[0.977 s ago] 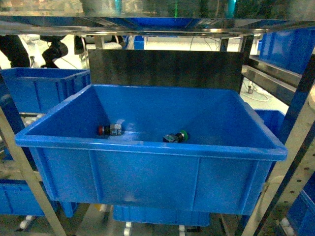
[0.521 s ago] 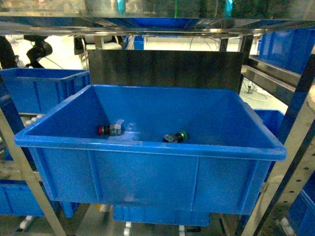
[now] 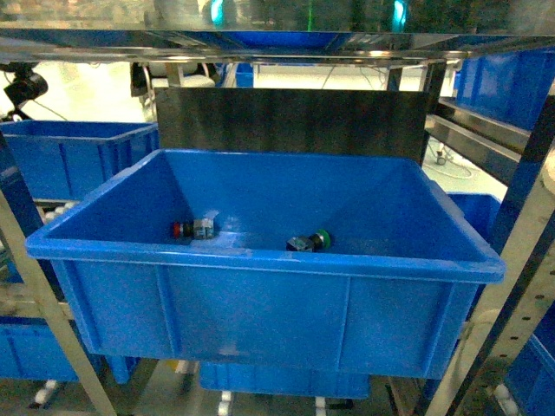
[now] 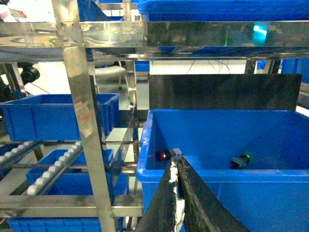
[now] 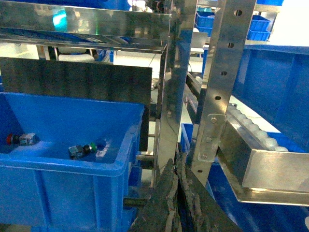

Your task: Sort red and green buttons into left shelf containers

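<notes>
A red button (image 3: pixel 184 229) and a green button (image 3: pixel 316 238) lie on their sides, apart, inside a big blue tub (image 3: pixel 260 260) straight ahead. In the left wrist view the red button (image 4: pixel 161 155) and green button (image 4: pixel 242 159) show beyond the tub's near rim. My left gripper (image 4: pixel 175 163) is shut and empty, just in front of that rim below the red button. The left shelf containers (image 4: pixel 48 118) stand beyond a steel post. My right gripper (image 5: pixel 175 166) is shut and empty, right of the tub (image 5: pixel 63 166). Neither gripper shows in the head view.
A slanted steel upright (image 4: pixel 84 125) stands between the tub and the left shelf's roller rails (image 4: pixel 53 166). Shelf posts (image 5: pixel 217 82) and a roller rail with steel lip (image 5: pixel 260 169) rise right of the tub. A steel shelf (image 3: pixel 277 43) runs overhead, a dark panel (image 3: pixel 290 121) behind the tub.
A dark shape in the far background at upper left has drifted leftward. The tub and both buttons have not moved.
</notes>
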`<state>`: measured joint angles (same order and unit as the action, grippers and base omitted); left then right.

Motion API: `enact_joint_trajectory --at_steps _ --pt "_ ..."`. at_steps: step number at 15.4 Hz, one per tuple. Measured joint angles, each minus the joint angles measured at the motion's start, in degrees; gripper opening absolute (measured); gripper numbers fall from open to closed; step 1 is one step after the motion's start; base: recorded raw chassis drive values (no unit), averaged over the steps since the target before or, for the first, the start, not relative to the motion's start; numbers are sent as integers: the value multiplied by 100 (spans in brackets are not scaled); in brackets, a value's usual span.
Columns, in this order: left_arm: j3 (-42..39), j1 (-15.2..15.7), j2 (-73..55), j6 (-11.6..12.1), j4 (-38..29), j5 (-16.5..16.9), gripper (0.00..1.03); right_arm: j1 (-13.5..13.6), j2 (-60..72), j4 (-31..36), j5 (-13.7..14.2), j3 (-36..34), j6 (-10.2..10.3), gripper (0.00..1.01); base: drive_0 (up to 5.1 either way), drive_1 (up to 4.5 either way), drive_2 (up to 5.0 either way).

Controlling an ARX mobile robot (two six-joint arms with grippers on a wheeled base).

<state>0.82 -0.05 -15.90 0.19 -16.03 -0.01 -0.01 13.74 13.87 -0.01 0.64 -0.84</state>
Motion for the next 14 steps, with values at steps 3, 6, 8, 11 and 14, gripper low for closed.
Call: enact_joint_trajectory --at_steps 3,6,8,11,14 --pt "0 0 345 2 341 0 2 0 -297 -302 0 0 0 2 0 0 0" --pt "0 0 605 0 601 -2 2 0 -1198 -1440 0 2 0 2 0 0 0" --pt "2 0 1421 0 1679 -9 2 0 -1349 -1445 -2 2 0 2 0 0 0" --pt "2 0 1532 0 1598 2 2 0 -1349 -1412 -4 2 0 2 0 0 0" --pt "2 0 1532 0 1624 0 2 0 -1349 -1410 -7 2 0 2 0 0 0"
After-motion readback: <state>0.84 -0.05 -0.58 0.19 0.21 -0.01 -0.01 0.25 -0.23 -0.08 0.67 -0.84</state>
